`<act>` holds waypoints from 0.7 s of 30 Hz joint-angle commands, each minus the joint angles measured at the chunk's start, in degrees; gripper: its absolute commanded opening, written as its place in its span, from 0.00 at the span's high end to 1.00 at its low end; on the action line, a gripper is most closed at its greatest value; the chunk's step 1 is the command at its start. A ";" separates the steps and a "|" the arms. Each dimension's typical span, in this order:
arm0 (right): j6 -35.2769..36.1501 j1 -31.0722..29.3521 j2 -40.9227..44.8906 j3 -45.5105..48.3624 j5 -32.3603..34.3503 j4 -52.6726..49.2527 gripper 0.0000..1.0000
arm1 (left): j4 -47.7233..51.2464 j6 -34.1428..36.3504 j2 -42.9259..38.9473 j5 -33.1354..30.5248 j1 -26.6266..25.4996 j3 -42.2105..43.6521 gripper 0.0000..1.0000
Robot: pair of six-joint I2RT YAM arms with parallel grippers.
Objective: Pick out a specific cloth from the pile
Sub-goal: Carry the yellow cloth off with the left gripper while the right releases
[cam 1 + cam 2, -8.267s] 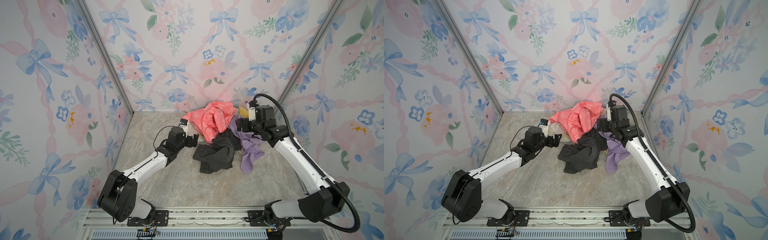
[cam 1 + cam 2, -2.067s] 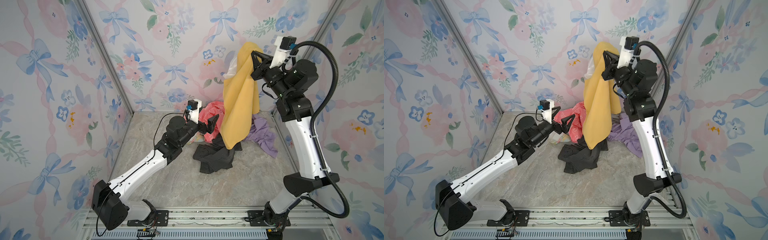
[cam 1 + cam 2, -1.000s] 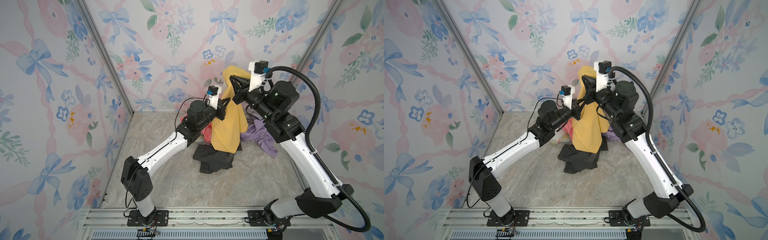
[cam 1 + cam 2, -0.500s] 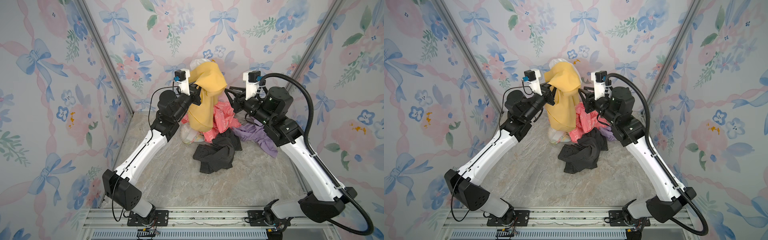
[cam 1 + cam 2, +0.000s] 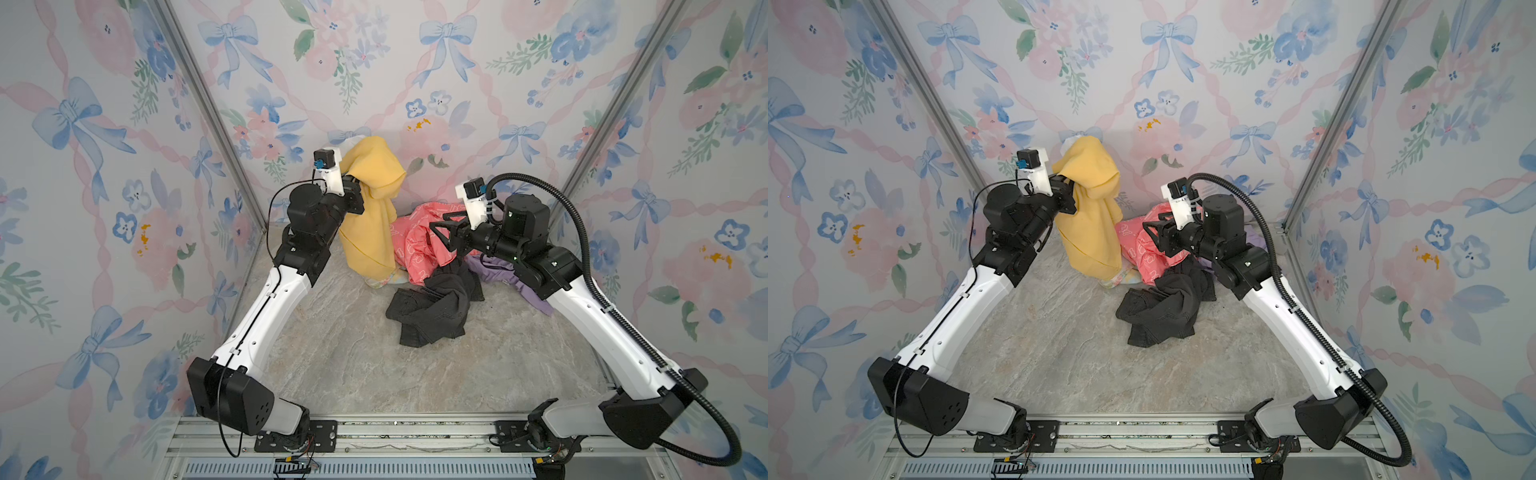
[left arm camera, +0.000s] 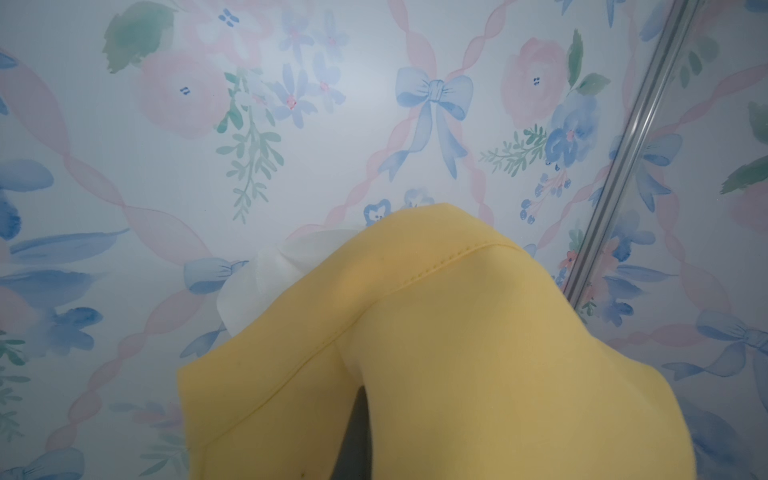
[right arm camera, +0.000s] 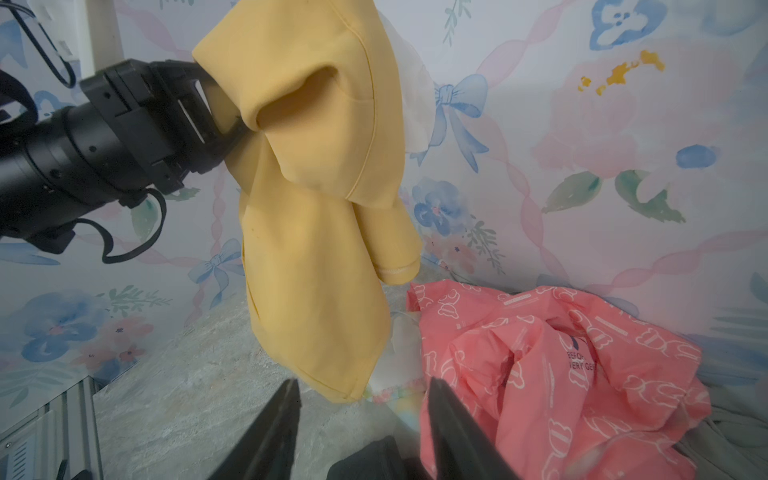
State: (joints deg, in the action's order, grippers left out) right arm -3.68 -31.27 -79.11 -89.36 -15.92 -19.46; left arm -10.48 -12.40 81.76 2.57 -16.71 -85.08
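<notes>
Right wrist view: the cloth (image 7: 316, 199) is clamped in the left claw (image 7: 216, 112), held high seemingly to clear the pile (image 7: 540, 365) below it; the right claw (image 7: 365, 415) is spread, empty.

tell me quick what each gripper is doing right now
left gripper: closed on the yellow cloth, holding it up
right gripper: open, holding nothing

White arm links (image 5: 266, 316), black joints (image 5: 232, 399), ribbed black cable conduit (image 5: 519, 175)
</notes>
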 commanded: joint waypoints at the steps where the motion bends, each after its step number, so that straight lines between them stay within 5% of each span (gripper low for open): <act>1: 1.61 -0.87 2.19 2.80 -2.34 -1.74 0.42 | -2.25 1.71 -3.52 -1.57 2.70 1.08 1.00; 11: 6.72 -4.80 4.89 10.24 -2.50 -3.12 0.15 | 0.02 0.55 -3.16 -3.53 7.77 4.92 1.00; 21: 10.33 -10.06 10.02 21.27 -2.20 0.75 0.05 | -5.97 3.99 -3.89 -12.29 9.58 11.10 1.00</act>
State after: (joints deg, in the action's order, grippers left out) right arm 5.17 -40.01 -70.67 -70.13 -17.82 -20.78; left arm -10.74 -10.44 79.44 -5.45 -7.77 -75.00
